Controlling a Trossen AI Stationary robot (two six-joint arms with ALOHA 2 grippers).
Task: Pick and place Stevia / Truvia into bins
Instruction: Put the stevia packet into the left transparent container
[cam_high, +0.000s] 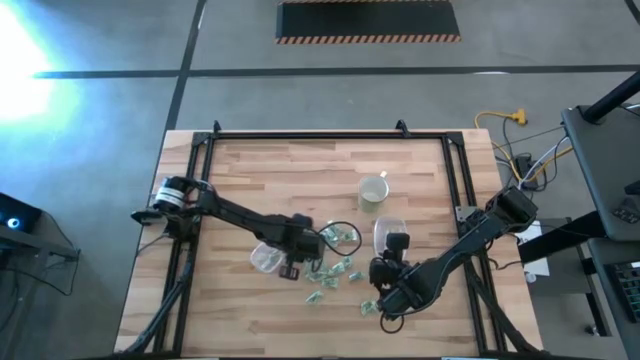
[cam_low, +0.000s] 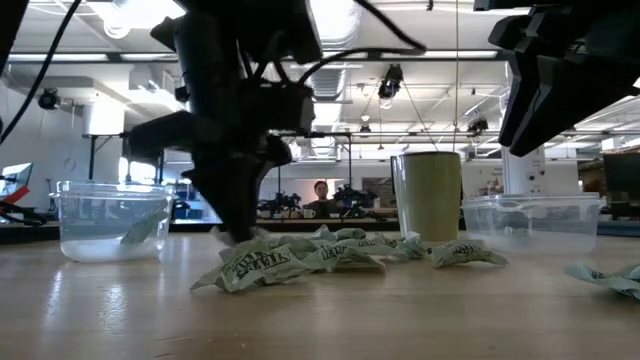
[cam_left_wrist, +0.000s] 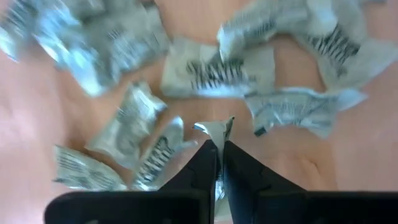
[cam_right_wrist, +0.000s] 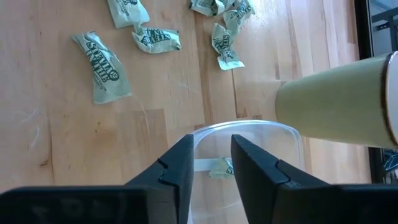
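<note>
Left arm pinching a packet from the pile; right arm paused over a tub.

Left gripper is down at the near edge of the scattered sweetener packets mid-worktop, jaws together on the corner of one packet, which sticks up between the tips. Judged: the pick is just made, lift just begun. Round tub sits just beside this arm with one packet visible inside in the low view; next move calls for carrying on the lift clear of the neighbours, then a short carry and release over that rim. Right gripper hangs above the rectangular tub beside the cream mug, jaws partly apart, nothing seen between them; one packet lies in that tub.
</note>
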